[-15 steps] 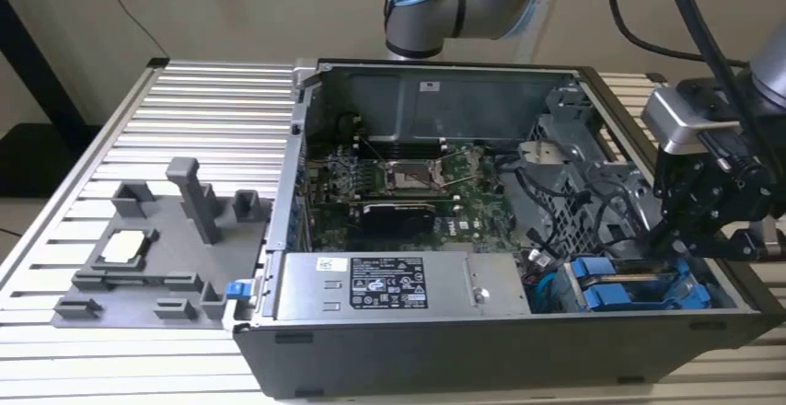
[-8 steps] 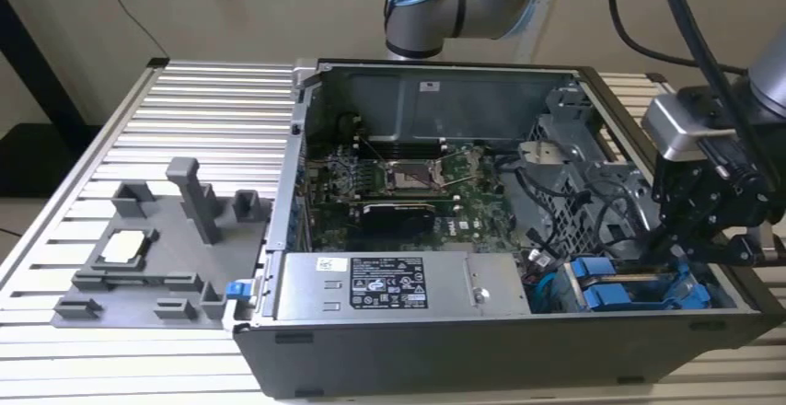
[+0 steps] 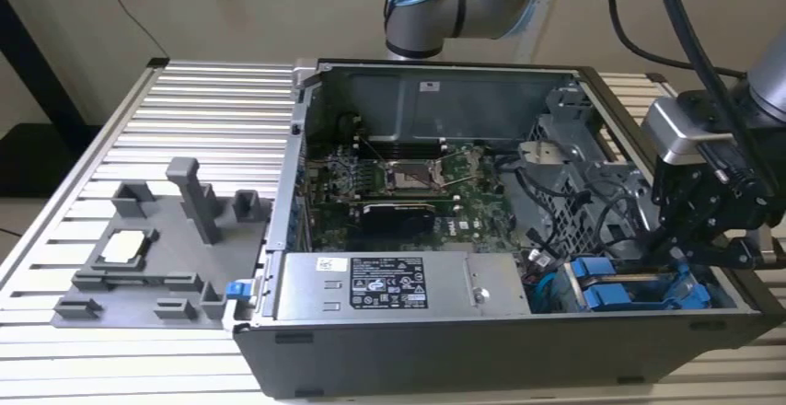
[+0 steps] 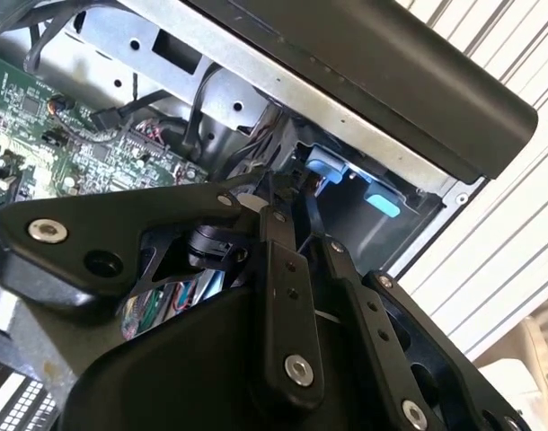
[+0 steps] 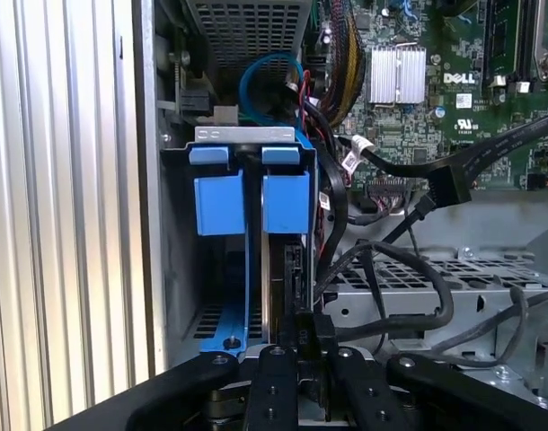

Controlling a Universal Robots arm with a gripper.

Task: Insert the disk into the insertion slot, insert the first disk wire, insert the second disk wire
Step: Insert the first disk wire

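From my station I take the silver power-supply box inside the open computer case as my reference. Just beside the box, toward the exterior view's right, sits the grey drive cage, and the gripper hangs over that cage at the case's corner. In the first wrist view the insertion slot is already occupied: the disk stands edge-on inside it, its blue frame tab level with the tab of the other blue carrier in the neighbouring bay. The gripper is drawn in narrow, and as far as I can make out its fingers pinch a black plug that sits against the exposed end of the disk. In the second wrist view the gripper shows the same close-set fingers with only a thin gap, a dark cable running up out of it toward the cage. Other black cables loop between the cage and the motherboard, which lies just behind the box. Close beside the box, on the exterior view's left, a grey fixture tray rests on the slatted table.
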